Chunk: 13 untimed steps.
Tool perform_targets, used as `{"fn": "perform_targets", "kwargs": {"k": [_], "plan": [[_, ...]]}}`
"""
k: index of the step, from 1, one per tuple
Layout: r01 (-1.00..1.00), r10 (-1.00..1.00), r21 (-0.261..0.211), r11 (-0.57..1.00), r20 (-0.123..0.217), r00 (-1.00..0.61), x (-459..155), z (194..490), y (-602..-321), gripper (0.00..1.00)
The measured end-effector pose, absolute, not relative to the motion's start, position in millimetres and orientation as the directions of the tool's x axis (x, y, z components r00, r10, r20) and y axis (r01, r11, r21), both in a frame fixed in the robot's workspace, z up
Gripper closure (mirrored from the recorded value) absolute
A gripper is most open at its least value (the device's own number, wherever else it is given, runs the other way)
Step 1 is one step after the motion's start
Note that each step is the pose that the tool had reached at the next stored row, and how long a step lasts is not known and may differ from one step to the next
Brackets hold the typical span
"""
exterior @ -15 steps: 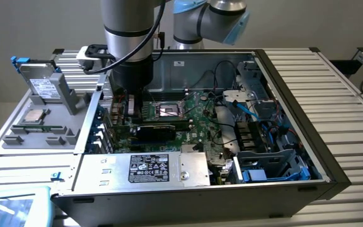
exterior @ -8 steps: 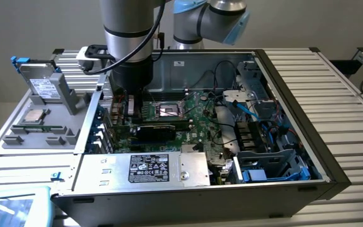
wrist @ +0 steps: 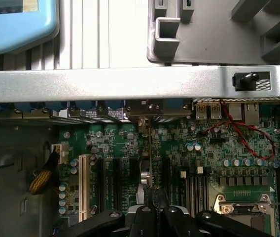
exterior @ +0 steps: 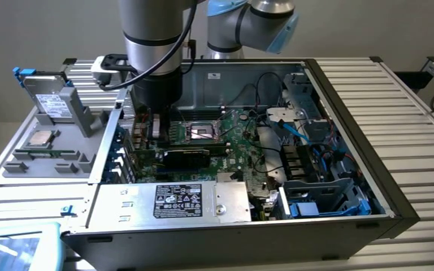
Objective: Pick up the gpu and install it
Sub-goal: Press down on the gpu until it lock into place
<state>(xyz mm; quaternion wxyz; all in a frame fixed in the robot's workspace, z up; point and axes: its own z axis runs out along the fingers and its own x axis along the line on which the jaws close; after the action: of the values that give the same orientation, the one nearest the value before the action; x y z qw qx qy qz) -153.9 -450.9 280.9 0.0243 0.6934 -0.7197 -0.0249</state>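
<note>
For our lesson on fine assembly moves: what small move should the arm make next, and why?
Probably ease the gpu straight down toward the motherboard: the fingers grip it edge-on over the expansion slots, its bracket at the case's rear wall; seating cannot be judged.

I hang over the open computer case [exterior: 338,101], which lies on a slatted table [exterior: 406,96]. My arm [exterior: 153,51] comes down inside the case near its wall on the exterior view's left, above the motherboard [exterior: 225,141]. My gripper [wrist: 152,210] sits directly over the gpu [wrist: 150,163], which stands on edge in a slot on the motherboard, between neighbouring slots. The CPU socket [exterior: 200,131] lies just beside it, toward the exterior view's right. The power supply [exterior: 176,201] sits in the case at the near edge. Outside the case, on the exterior view's left, a parts tray [exterior: 51,152] holds a hard drive [exterior: 51,104] standing upright.
</note>
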Motion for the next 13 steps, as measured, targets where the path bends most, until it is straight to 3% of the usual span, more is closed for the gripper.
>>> {"fn": "perform_targets", "kwargs": {"k": [13], "plan": [[-0.997,-0.999,0.070,0.035,-0.023,-0.037,-158.4,278.7,-454.5,0.88]]}}
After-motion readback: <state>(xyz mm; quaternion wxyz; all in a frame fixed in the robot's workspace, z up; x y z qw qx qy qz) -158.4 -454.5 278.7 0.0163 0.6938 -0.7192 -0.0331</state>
